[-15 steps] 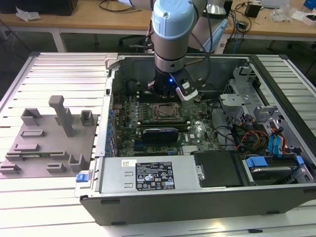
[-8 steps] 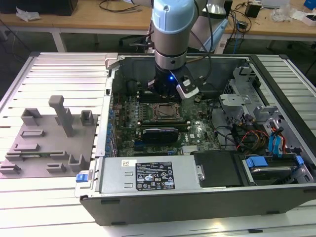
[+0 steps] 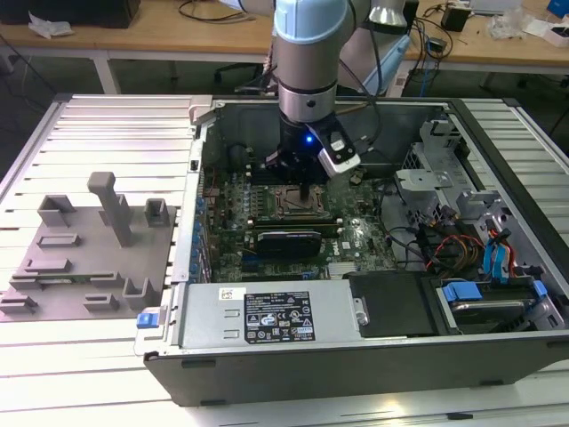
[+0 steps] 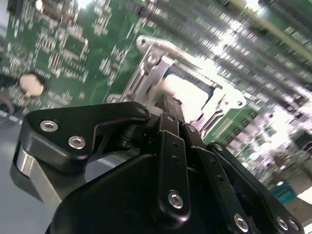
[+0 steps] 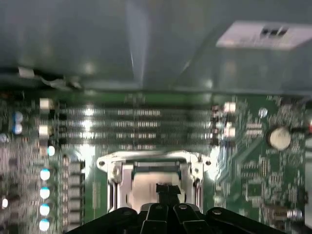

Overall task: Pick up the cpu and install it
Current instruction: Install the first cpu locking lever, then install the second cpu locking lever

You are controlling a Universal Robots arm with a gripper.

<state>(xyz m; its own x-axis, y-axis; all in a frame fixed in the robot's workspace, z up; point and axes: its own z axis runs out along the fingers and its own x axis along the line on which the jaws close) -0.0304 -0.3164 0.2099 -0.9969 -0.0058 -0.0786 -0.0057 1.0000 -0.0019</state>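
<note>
Gripper: the gripper [image 3: 305,189] hangs low inside the open computer case [image 3: 498,356], directly over the socket [image 3: 298,203] in the exterior view; in both wrist views its black fingers [image 5: 168,191] come to a narrow tip, drawn together; whether they pinch anything at that tip I cannot tell.

Cpu: the cpu [image 5: 148,187] lies as a pale silvery square inside the socket's metal frame [image 5: 151,158] in the first wrist view; the fingertips sit right over its near part, touching or just above, I cannot tell which; in the second wrist view the same bright square [image 4: 187,95] shows just beyond the fingertips [image 4: 170,109], ringed by the frame.

Motherboard: the green motherboard [image 3: 356,233] surrounds the socket; memory slots [image 5: 136,124] run along the far side of the frame in the first wrist view.

Tray: a grey moulded tray [image 3: 62,285] with upright posts rests on the slatted table [image 3: 89,374], outside the case at the exterior view's left, well apart from the gripper.
</note>
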